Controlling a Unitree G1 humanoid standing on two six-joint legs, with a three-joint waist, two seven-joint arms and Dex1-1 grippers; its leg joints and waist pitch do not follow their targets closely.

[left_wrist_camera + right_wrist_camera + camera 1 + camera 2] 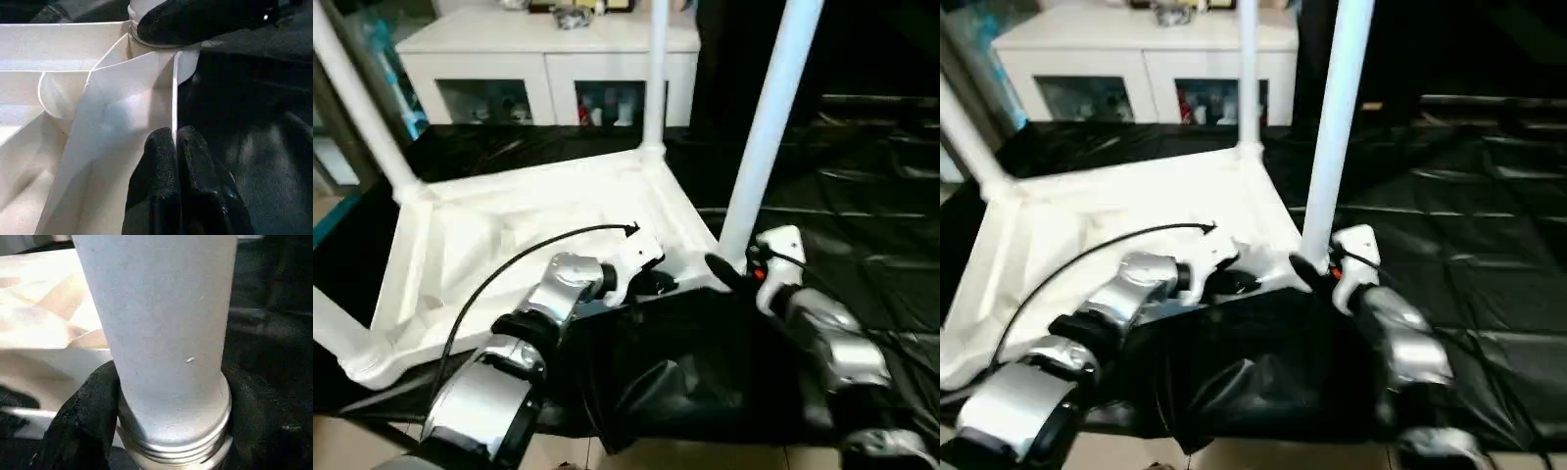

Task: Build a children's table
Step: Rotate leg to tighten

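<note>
The children's table lies upside down on the black-covered work table, legs up. My left gripper pinches the thin near rim of the top, fingers narrow. My right gripper clasps the base of the near right leg at its corner socket.

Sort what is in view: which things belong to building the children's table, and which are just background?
Job:
- upside-down white plastic tabletop with ribbed underside
- white tubular leg at its near corner, held by the right claw
- the other white legs, standing in their sockets
- left claw, pinching the top's edge

Background:
- black-covered work table
- white cabinet
</note>
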